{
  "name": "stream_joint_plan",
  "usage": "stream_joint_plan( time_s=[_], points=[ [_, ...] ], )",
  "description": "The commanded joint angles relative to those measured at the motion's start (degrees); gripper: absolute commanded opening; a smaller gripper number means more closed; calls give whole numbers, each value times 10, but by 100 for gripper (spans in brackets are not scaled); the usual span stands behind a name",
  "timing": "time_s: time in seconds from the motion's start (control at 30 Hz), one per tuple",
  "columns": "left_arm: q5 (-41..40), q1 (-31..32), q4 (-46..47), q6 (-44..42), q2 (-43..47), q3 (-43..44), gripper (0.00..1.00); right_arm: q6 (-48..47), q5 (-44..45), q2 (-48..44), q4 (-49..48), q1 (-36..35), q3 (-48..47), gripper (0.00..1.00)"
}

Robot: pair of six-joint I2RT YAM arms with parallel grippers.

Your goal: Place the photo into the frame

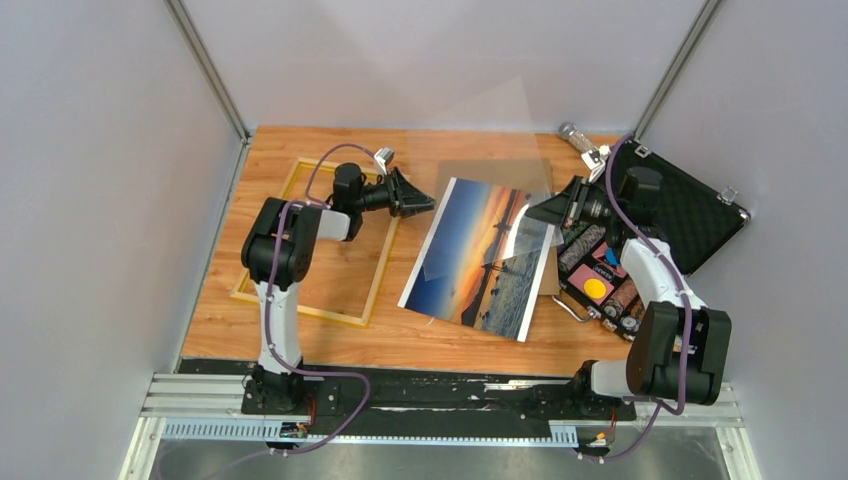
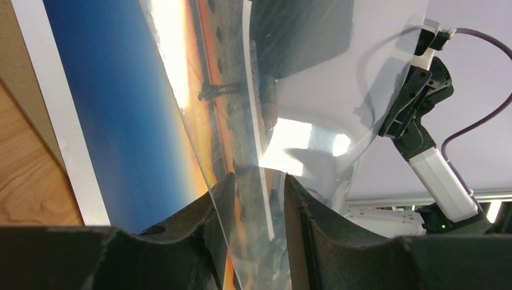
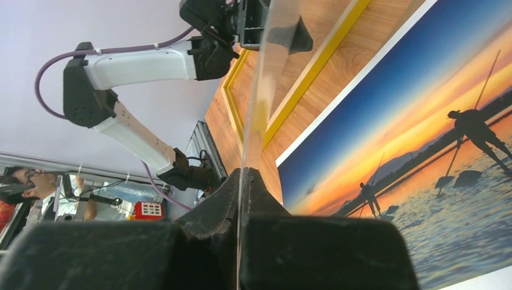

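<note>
Left gripper [image 2: 256,187]: the jaws stand apart on either side of a clear sheet [image 2: 338,90], whose near edge passes between the fingers [image 2: 220,202]. A gap shows beside the sheet, so no firm grip is read here. Whether a pad already touches the sheet cannot be told through the glare.

Right gripper [image 3: 244,181]: the fingers are pressed together on the opposite edge of the same sheet, which is thereby held raised and tilted above the table [image 1: 270,150].

Beneath the sheet, the photo [image 1: 480,260] lies flat and face up at mid-table, set askew. It partly covers a brown backing board [image 1: 551,272]. It is gripped by neither arm.

The frame [image 1: 300,309] lies flat to the left, well apart from the photo. Bare wood is seen through its opening, so nothing is judged to be seated in it yet. An open black case [image 1: 690,215] rests at the right.

Step in hand, as judged: the clear sheet is being taken up in both grippers, an early stage of the task.

Next move, as judged: the left jaws are to be brought firmly onto the sheet's edge. The sheet is then to be carried level, with both arms moved together so that it is neither bent nor dropped onto the print. The photo itself remains to be moved.
</note>
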State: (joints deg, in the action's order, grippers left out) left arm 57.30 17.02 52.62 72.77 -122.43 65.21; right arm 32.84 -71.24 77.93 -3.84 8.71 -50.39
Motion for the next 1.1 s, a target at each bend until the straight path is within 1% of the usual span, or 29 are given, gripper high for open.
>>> stream_joint_plan(
  time_s=[0.0, 0.17, 0.23, 0.27, 0.3, 0.33, 0.37, 0.43, 0.53, 0.6, 0.67, 0.77, 0.83, 1.07],
  points=[
    [11, 7, -44, -65, 60, -1, 42, -38, 25, -18, 5, -3, 8, 0],
    [11, 7, -73, -89, 74, 1, 32, -48, 41, -17, 8, -3, 16, 0],
    [12, 7, -84, -96, 78, 2, 25, -53, 46, -15, 8, -3, 24, 1],
    [12, 7, -92, -99, 82, 3, 23, -55, 48, -15, 8, -3, 27, 3],
    [11, 7, -97, -105, 84, 3, 18, -57, 50, -14, 8, -3, 29, 4],
    [11, 7, -106, -109, 88, 3, 15, -58, 52, -13, 7, -3, 30, 6],
    [10, 7, -110, -115, 89, 4, 9, -60, 53, -11, 7, -3, 32, 8],
    [10, 6, -115, -115, 96, 2, 0, -61, 53, -8, 4, -4, 35, 18],
    [12, 6, -111, -111, 102, -2, 0, -64, 57, -5, 3, -8, 42, 39],
    [16, 7, -99, -100, 106, -4, 0, -68, 60, -3, 3, -9, 44, 51],
    [22, 7, -81, -78, 111, -9, 0, -72, 64, 0, 4, -9, 45, 58],
    [35, 7, -64, -67, 121, -13, 0, -79, 73, 2, 7, -9, 45, 67],
    [44, 7, -60, -66, 130, -16, 0, -83, 81, 2, 10, -9, 45, 75],
    [99, 7, -29, -52, 155, -35, 0, -110, 100, 8, 18, -8, 46, 80]
  ],
)
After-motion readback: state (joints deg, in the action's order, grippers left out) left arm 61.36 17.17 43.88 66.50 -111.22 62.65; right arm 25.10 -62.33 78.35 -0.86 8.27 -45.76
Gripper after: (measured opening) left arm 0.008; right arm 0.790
